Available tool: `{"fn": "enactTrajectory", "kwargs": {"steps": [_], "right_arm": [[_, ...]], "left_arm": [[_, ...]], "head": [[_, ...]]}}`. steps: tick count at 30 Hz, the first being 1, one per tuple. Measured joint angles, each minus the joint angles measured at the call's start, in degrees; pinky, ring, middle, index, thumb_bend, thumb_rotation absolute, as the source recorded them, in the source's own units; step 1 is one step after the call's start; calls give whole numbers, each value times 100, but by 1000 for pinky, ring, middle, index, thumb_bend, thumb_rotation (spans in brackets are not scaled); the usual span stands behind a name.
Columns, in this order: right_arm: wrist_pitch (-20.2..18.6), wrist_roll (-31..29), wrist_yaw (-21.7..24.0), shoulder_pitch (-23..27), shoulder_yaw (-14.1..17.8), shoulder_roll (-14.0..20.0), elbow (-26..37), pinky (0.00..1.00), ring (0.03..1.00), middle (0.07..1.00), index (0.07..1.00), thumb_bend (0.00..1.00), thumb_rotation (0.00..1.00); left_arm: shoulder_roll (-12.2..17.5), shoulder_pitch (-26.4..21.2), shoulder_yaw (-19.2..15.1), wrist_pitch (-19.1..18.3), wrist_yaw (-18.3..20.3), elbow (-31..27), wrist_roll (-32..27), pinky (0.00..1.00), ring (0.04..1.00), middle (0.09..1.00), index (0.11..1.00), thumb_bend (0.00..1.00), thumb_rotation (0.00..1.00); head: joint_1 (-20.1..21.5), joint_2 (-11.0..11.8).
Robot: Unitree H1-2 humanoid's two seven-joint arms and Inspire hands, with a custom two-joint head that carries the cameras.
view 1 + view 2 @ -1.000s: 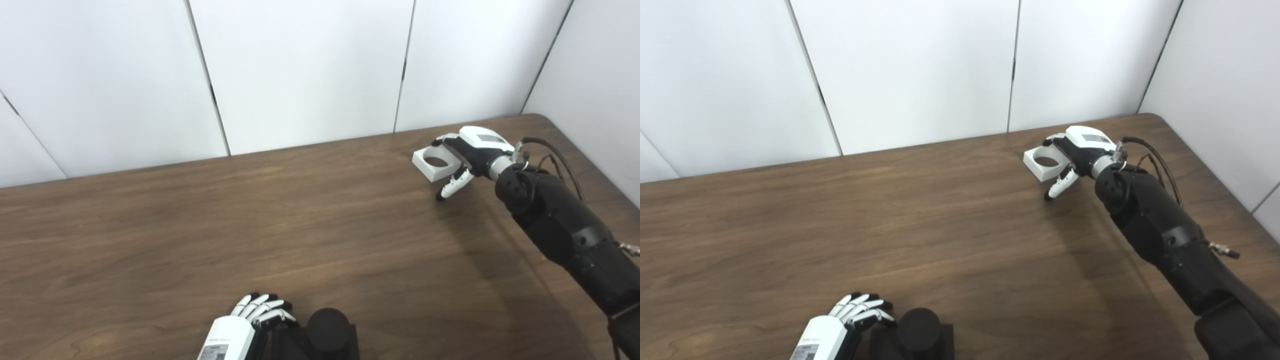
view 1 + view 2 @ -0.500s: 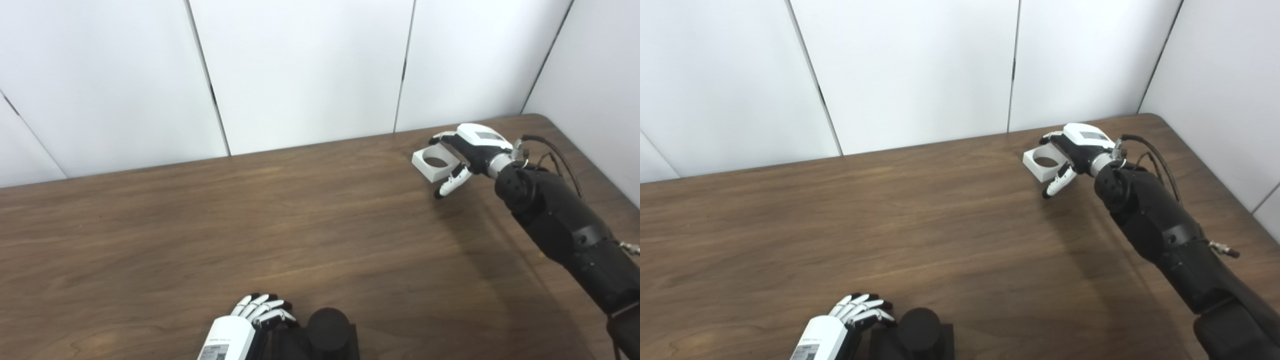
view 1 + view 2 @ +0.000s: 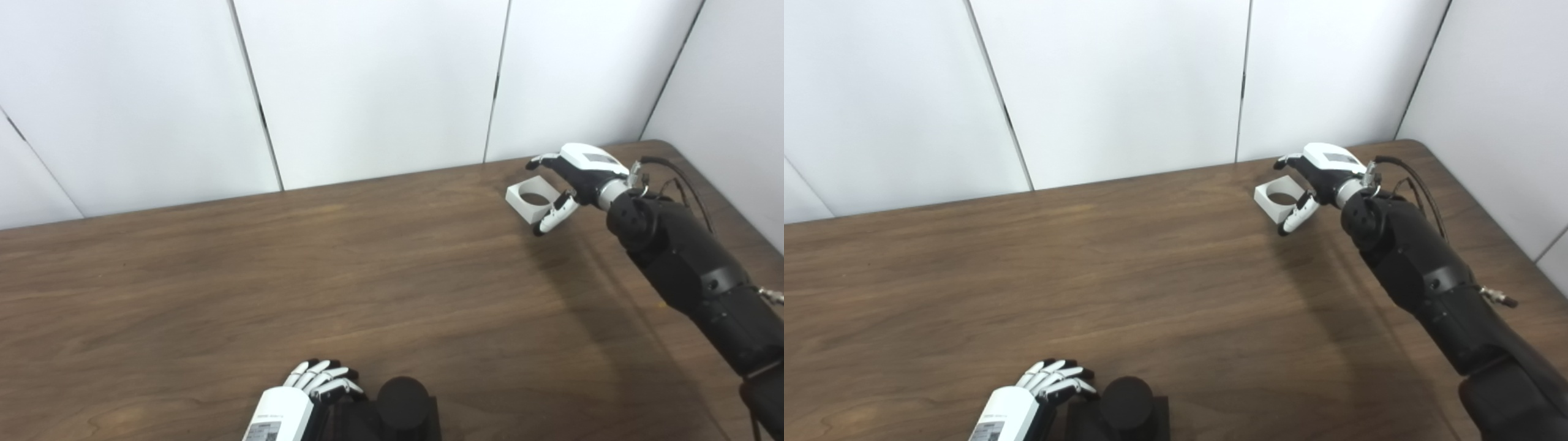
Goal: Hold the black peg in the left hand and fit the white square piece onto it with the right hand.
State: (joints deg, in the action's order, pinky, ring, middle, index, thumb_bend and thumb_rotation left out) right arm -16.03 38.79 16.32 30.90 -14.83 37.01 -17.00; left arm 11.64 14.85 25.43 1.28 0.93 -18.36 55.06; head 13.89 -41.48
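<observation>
The white square piece (image 3: 519, 208), with a round hole in it, lies flat on the brown table (image 3: 367, 269) at the far right. My right hand (image 3: 579, 177) hovers at its right side. The hand is open, its fingers (image 3: 542, 162) spread over the piece's far edge and its thumb (image 3: 550, 215) at the near corner. The black peg (image 3: 401, 398), a round post on a black square base, stands at the bottom edge. My left hand (image 3: 306, 392) is at the base's left side with fingers curled onto it; the picture edge cuts off the grip.
White wall panels (image 3: 367, 86) rise right behind the table's far edge and along its right side. The table's rounded far right corner (image 3: 664, 147) is just behind the right hand. A black cable (image 3: 674, 177) loops off the right wrist.
My right hand has lifted slightly and closed its fingers a little over the white piece. The piece, the left hand and the peg have not moved.
</observation>
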Motion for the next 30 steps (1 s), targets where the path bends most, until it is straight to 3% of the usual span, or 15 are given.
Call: {"fn": "enactTrajectory", "kwargs": {"steps": [16, 24, 30], "right_arm": [[241, 293, -21, 274, -239, 1, -576, 912, 953, 920, 840, 822, 179], [312, 381, -42, 368, -367, 1, -748, 856, 946, 915, 833, 804, 165], [317, 470, -41, 396, -429, 0, -744, 869, 951, 918, 835, 778, 163]], "left_arm": [[-8, 5, -6, -6, -1, -3, 0, 910, 847, 775, 485, 520, 45], [-19, 9, -10, -12, -3, -4, 0, 918, 853, 777, 486, 520, 45], [-28, 16, -13, -13, -3, -4, -1, 915, 851, 774, 485, 520, 45]], "head": [[-35, 26], [-44, 26], [-61, 35]]}}
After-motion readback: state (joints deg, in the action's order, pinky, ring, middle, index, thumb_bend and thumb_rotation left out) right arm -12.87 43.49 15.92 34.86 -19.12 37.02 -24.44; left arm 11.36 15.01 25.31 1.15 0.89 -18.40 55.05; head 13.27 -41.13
